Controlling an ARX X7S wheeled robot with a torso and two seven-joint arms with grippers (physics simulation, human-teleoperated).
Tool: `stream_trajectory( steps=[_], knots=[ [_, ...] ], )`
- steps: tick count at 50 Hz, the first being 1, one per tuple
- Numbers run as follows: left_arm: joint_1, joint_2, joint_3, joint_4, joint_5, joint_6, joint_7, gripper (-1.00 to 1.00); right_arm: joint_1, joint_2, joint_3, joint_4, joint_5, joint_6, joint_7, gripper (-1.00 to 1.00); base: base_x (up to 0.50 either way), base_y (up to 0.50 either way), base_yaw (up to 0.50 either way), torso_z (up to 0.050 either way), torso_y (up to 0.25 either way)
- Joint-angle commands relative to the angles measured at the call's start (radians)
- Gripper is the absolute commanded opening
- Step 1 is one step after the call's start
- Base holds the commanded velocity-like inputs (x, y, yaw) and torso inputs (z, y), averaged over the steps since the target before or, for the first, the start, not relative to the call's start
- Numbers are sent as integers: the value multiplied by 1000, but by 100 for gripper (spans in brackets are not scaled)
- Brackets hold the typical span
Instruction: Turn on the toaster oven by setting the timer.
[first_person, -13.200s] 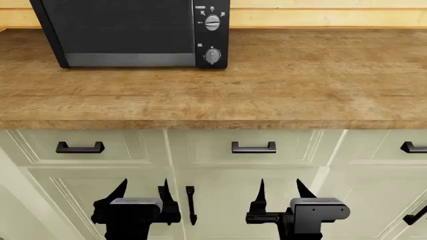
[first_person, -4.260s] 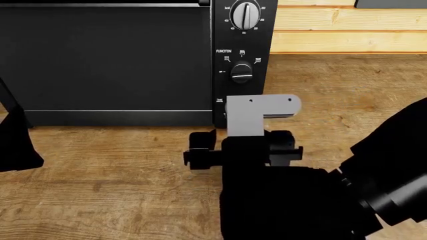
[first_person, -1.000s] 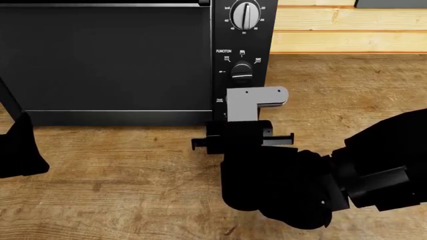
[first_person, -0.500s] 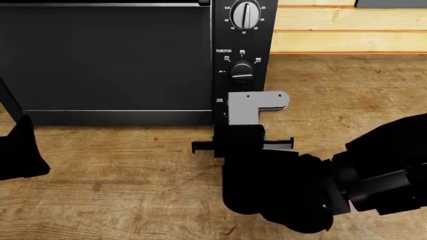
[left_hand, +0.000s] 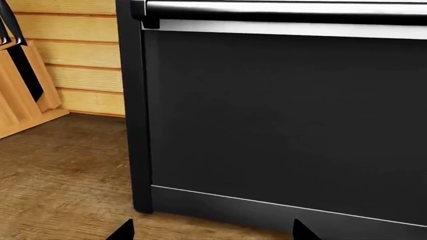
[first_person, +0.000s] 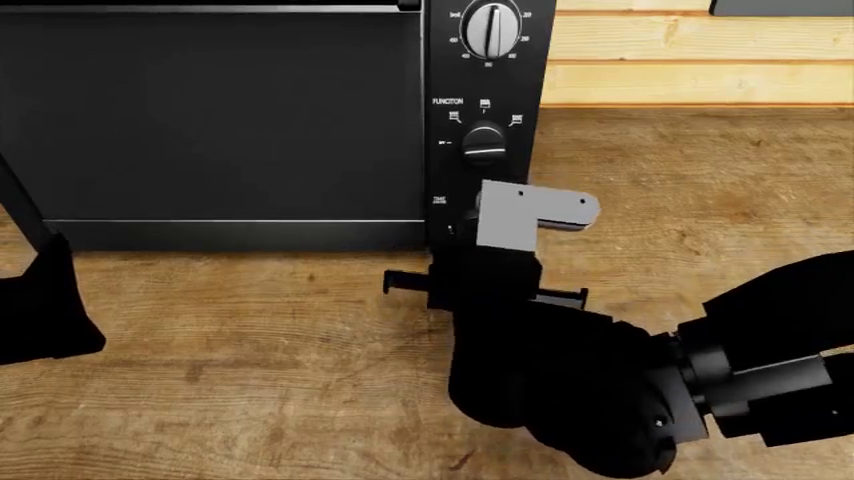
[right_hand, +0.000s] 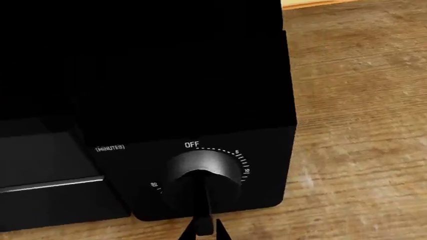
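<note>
The black toaster oven (first_person: 214, 120) stands at the back of the wooden counter, with its control panel on its right side. In the head view my right arm's grey bracket (first_person: 534, 215) hides the timer. In the right wrist view the timer (right_hand: 200, 172) is a round knob under an "OFF" mark, with a minute scale round it. My right gripper (right_hand: 203, 232) is shut on the knob's raised bar, one fingertip on each side. My left gripper (left_hand: 210, 232) is open and empty, low in front of the oven's dark glass door (left_hand: 280, 125). It also shows at the head view's left edge (first_person: 47, 300).
Above the timer are the FUNCTION knob (first_person: 483, 143) and the numbered knob (first_person: 491, 28). A wooden knife block (left_hand: 20, 90) stands left of the oven. The wooden counter (first_person: 267, 350) runs in front, and a plank wall (first_person: 667, 60) stands behind.
My right wrist has rolled a little clockwise in the head view, its grey bracket tilting and shifting right, while staying at the timer. The left arm has barely moved.
</note>
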Motion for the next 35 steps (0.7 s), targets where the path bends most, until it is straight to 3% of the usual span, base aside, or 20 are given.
stream_trajectory(
  steps=[1, 35],
  knots=[
    [1, 2, 5, 0, 7, 2, 4, 100, -19, 32, 95, 24, -57, -95, -24, -100, 0, 0, 0, 0, 0],
    [15, -1, 0, 6, 11, 11, 12, 100, -136, 55, 216, 28, -89, -210, -125, -100, 5, 0, 1, 0, 0]
  ],
)
